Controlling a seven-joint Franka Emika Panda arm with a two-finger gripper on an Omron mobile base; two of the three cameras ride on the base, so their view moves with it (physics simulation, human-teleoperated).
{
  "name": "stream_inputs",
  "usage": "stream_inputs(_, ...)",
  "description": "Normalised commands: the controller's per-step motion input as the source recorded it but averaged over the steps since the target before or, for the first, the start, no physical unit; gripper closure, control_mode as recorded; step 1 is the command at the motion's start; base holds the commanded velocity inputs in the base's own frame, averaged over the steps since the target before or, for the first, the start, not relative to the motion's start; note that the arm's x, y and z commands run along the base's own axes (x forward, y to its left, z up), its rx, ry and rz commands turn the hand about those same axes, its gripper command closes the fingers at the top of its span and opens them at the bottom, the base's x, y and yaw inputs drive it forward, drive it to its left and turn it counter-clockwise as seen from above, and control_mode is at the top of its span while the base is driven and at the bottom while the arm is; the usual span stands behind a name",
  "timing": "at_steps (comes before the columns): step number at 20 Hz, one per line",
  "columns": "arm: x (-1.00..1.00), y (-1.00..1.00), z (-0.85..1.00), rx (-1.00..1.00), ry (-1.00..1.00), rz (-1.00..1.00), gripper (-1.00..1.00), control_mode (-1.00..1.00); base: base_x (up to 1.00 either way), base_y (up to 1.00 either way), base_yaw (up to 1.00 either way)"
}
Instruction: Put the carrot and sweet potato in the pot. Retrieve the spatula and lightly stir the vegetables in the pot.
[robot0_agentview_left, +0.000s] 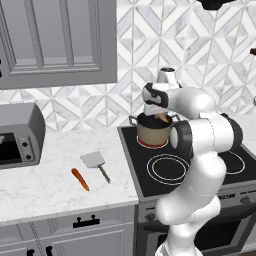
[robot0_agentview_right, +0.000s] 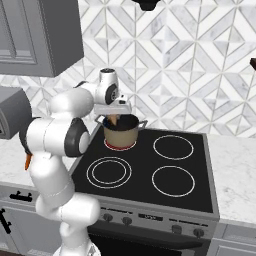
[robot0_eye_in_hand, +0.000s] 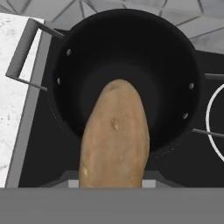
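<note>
On the back left ring of the black stove (robot0_agentview_right: 190, 195) sits the pot (robot0_agentview_left: 152, 134), tan outside and black inside. Right above its mouth hangs the gripper (robot0_agentview_left: 161, 118), and its fingers are clamped on the sweet potato (robot0_eye_in_hand: 114, 135). From the hand view the sweet potato points down into the pot, and the dark bottom around it looks bare. Off to the left, on the white counter (robot0_agentview_left: 45, 185), the carrot (robot0_agentview_left: 80, 179) lies flat near the front edge. Just beside it lies the spatula (robot0_agentview_left: 96, 164), with its grey blade toward the wall and its handle toward the front.
</note>
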Motion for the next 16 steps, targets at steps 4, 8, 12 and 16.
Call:
stream_inputs(4,0.46,-0.02,-0.26,0.0,0.0,0.0,1.0,-1.0,0.0,0.0,0.0)
stream_inputs(8,0.36,0.0,-0.21,0.0,0.0,0.0,1.0,-1.0,0.0,0.0,0.0)
stream_inputs(12,0.2,0.0,-0.37,0.0,0.0,0.0,1.0,-1.0,0.0,0.0,0.0)
stream_inputs(16,0.19,0.0,-0.34,0.0,0.0,0.0,1.0,-1.0,0.0,0.0,0.0)
